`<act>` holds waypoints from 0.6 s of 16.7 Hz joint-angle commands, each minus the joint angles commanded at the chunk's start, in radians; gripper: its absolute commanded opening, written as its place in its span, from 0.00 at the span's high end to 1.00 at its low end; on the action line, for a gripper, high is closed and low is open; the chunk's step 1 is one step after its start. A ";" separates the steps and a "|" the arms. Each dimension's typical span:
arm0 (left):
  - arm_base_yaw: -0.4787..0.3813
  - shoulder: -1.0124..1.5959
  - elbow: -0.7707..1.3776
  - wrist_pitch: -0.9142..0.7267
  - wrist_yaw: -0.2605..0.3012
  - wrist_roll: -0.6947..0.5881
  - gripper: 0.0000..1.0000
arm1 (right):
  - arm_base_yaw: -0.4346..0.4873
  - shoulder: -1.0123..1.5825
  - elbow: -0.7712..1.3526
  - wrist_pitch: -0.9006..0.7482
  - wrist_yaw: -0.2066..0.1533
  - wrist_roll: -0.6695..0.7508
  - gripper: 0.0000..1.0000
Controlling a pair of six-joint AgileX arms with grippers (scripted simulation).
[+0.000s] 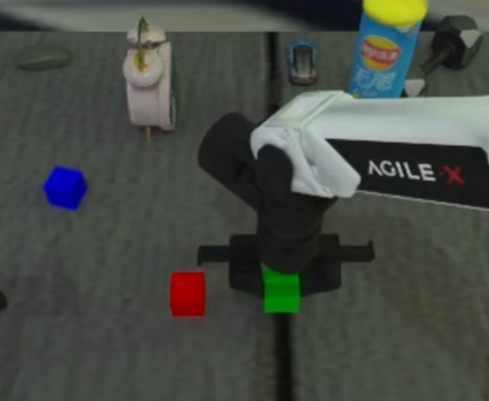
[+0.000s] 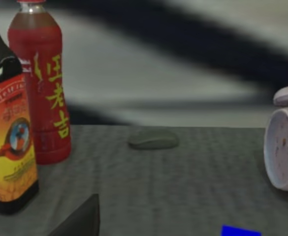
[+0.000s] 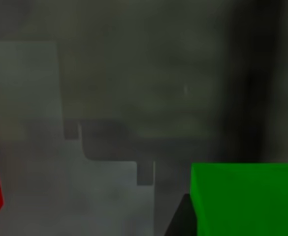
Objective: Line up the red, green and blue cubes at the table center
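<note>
Now the right arm (image 1: 411, 171) is reaching across the table (image 1: 411, 334) from the top view's right; its gripper (image 1: 282, 276) is sitting over the green cube (image 1: 281, 292) on the seam (image 1: 284, 359), though whether it is gripping or has let go, I cannot tell; the red cube (image 1: 187, 293) is lying near on the left, the blue cube (image 1: 64, 187) well apart; left arm is idling at the left edge. To my mind, keeping the green level with the red matters most.
</note>
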 joint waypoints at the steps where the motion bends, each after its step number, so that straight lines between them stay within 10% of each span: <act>1: 0.000 0.000 0.000 0.000 0.000 0.000 0.00 | 0.000 0.000 0.000 0.000 0.000 0.000 0.85; 10: 0.000 0.000 0.000 0.000 0.000 0.000 0.00 | 0.000 0.000 0.000 0.000 0.000 0.000 0.17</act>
